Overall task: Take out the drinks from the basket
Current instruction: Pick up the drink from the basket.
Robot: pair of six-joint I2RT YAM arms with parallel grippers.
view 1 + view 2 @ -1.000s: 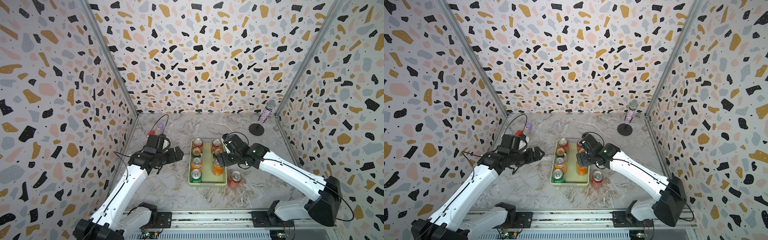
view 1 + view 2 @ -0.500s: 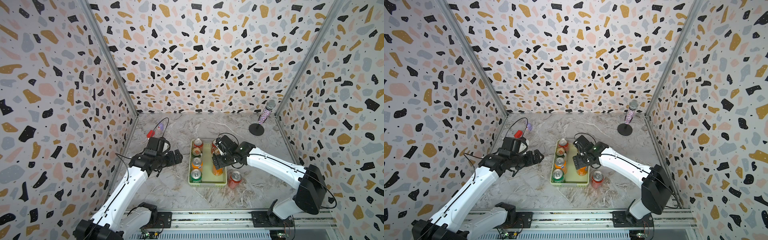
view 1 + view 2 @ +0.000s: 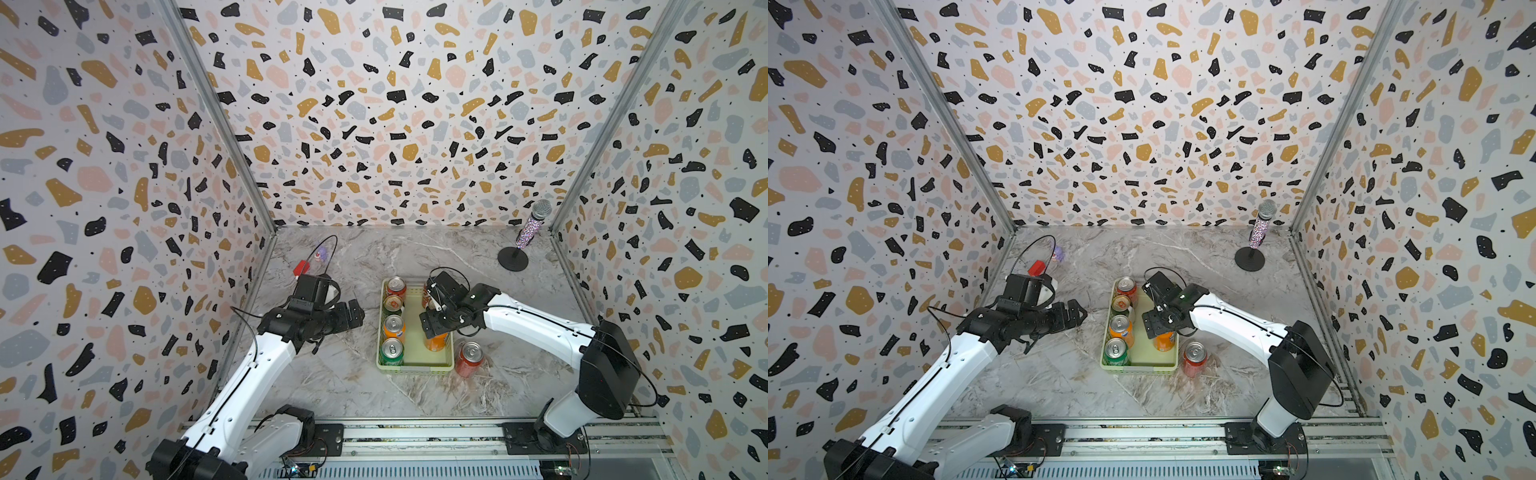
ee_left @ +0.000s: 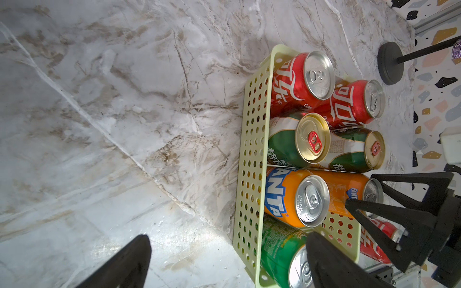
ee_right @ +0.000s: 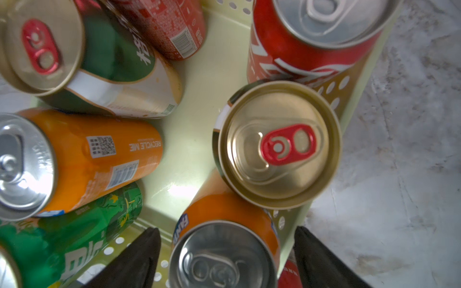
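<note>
Since a second ago the right gripper [image 5: 224,230] has sunk mostly straight down over the right side of the basket [image 3: 415,365]. Its jaws now stand spread astride an upright orange can [image 5: 225,261] inside. One red can [image 3: 468,359] stands outside at 4 o'clock. The left gripper [image 3: 358,312], jaws wide apart, hovers at 9 o'clock.

Orange can A [image 5: 224,219], between r. claw [image 5: 225,251] fingers: "FAN…", partly visible. Orange can B [image 5: 99,159], beside claw: "RECYCLE ME", QR code, barcode; "FANTA" in l. wrist view. Red cans [image 4: 294,84], beyond claw: white Chinese script.
</note>
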